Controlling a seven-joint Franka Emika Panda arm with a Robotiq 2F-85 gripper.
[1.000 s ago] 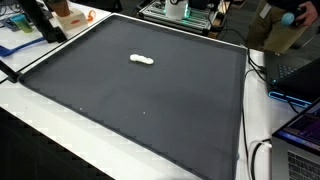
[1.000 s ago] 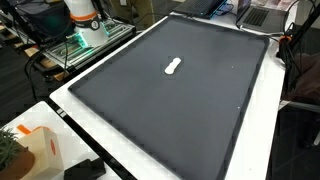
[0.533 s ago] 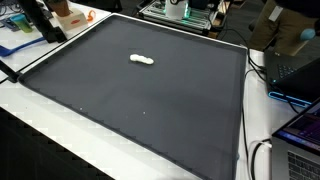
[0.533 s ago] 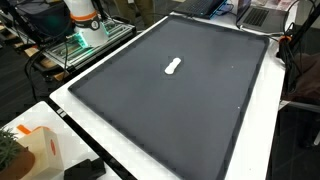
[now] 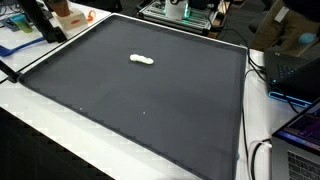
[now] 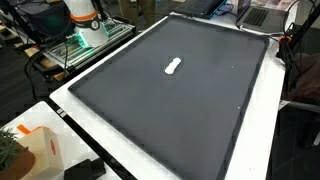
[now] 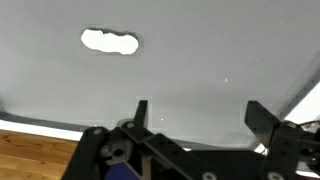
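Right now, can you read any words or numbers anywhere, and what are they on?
No text can be read anywhere.
The white object on the dark mat is plain.
If the orange and white box carries print, it is too blurred to read.

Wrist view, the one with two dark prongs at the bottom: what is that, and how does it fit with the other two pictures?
Those prongs are the fingers of the robot arm's gripper, its hand; the camera sits on the wrist behind them. The fingers stand wide apart with nothing between them, so nothing is held. The other two pictures come from cameras outside the robot, looking at the same surface from different places. A dark mat covers it, and on the mat lies one small white lumpy object, visible in both exterior views too.
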